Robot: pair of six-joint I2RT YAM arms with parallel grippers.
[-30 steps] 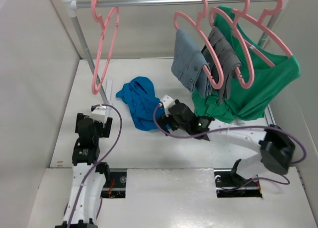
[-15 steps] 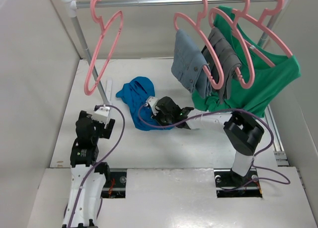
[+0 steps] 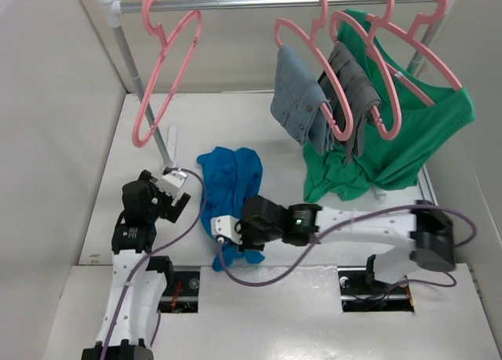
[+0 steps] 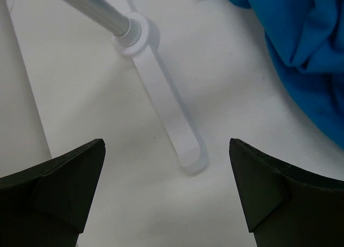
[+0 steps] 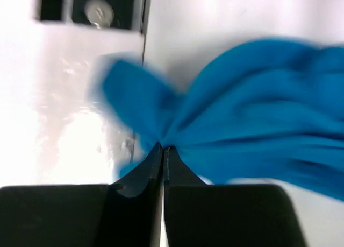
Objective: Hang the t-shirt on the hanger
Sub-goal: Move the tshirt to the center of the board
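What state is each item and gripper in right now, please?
blue t-shirt: crumpled on the table, pinched at one edge.
right gripper: shut on the blue t-shirt.
left gripper: open, empty.
pink hanger: hanging on the rail, bare.
grey-blue denim garment: hung on a hanger.
dark grey garment: hung on a hanger.
green shirt: hung on a hanger.

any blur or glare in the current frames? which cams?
Right wrist: the t-shirt is smeared, while the right gripper shut on it is sharp; glare on the glossy table at left. Left wrist: crisp, the open left gripper dark, featureless. Top external: sharp except for the motion-blurred right arm, evenly lit.
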